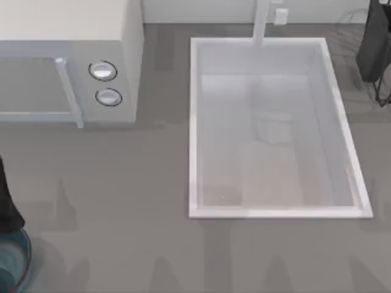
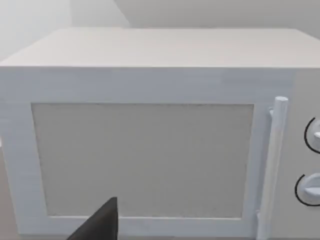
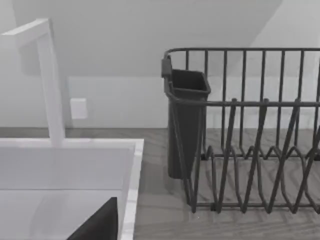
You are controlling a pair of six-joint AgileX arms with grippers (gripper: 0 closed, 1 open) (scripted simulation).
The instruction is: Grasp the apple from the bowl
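Here, the bowl [image 1: 13, 262] is seen at the desk's near left corner with the left arm [image 1: 7, 204] above it, no apple can be made out, the reach is judged just begun, and the pincer's state cannot be told.

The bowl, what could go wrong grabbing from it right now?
1. The bowl sits at the table's near left corner, cut off by the top view's edge, with no apple in view, so aiming is guesswork.
2. The left arm hangs right over the bowl and may knock it.
3. The left wrist view faces the microwave, so a sideways swing could strike it.
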